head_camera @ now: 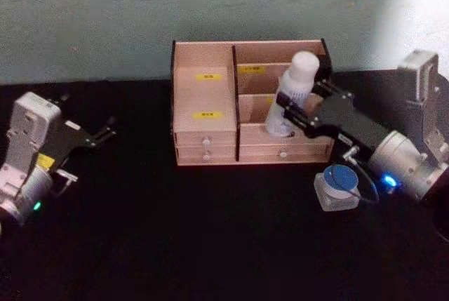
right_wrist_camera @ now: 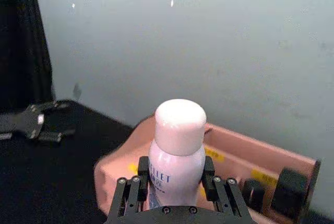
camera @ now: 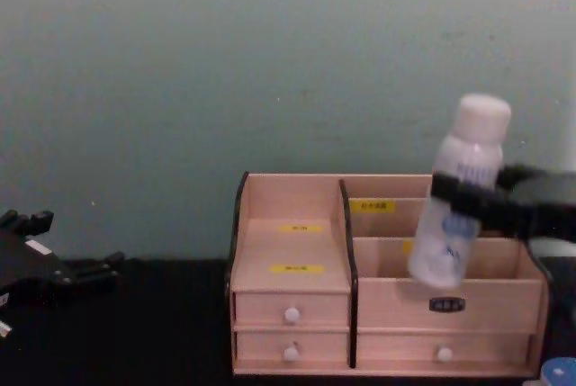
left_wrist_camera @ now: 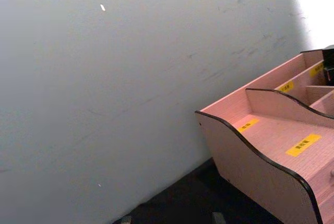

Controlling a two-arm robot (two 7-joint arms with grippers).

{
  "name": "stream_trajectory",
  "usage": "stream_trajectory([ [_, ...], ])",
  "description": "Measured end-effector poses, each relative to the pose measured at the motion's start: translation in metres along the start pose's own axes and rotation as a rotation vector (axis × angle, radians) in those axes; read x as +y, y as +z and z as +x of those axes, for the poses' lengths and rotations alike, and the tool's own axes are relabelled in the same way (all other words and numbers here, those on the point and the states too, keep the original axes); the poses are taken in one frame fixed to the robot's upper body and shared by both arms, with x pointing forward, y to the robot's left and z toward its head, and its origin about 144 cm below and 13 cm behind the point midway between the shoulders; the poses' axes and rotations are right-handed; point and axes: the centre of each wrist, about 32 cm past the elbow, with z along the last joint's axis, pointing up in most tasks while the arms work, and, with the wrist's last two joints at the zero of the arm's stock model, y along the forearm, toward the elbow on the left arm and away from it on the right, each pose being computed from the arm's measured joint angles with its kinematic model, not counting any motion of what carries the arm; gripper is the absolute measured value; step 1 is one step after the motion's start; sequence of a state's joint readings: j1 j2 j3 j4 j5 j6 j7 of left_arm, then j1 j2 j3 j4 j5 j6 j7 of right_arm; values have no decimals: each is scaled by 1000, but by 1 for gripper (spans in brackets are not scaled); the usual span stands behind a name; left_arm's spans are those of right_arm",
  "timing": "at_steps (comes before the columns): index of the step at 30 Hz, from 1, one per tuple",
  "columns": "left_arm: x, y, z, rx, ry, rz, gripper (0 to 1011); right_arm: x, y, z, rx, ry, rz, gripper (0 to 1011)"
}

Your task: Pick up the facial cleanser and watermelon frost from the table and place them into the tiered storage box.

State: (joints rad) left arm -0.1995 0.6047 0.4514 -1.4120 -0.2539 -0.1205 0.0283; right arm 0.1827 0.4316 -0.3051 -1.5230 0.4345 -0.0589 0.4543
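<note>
Currently my right gripper (head_camera: 298, 101) clamps the tall white facial cleanser bottle (head_camera: 303, 69), tilted over the pale-wood tiered storage box (head_camera: 203, 55); its base could snag a divider. My left gripper (head_camera: 109, 127) sits open at left.

On the facial cleanser (right_wrist_camera: 176, 156) — "ELLET"; yellow labels (head_camera: 208, 114) illegible.

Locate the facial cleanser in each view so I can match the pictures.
Head view: facial cleanser right of centre, tilted over the tiered storage box, in the right gripper.
Chest view: right side, over the box's right half.
Right wrist view: bottom centre.
Left wrist view: faces the box's left end.
Shared landmark: the box's yellow labels.
</note>
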Motion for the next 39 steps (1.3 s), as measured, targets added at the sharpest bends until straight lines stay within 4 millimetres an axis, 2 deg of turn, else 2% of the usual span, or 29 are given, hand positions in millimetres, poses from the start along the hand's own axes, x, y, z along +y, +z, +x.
stream_trajectory([
  [11,0,0,0,0,0,0,1001,30,11,7,-25,-53,71,596],
  [22,0,0,0,0,0,0,1001,59,6,15,-52,-86,56,596],
  [39,0,0,0,0,0,0,1001,83,1,27,-65,-115,33,596],
])
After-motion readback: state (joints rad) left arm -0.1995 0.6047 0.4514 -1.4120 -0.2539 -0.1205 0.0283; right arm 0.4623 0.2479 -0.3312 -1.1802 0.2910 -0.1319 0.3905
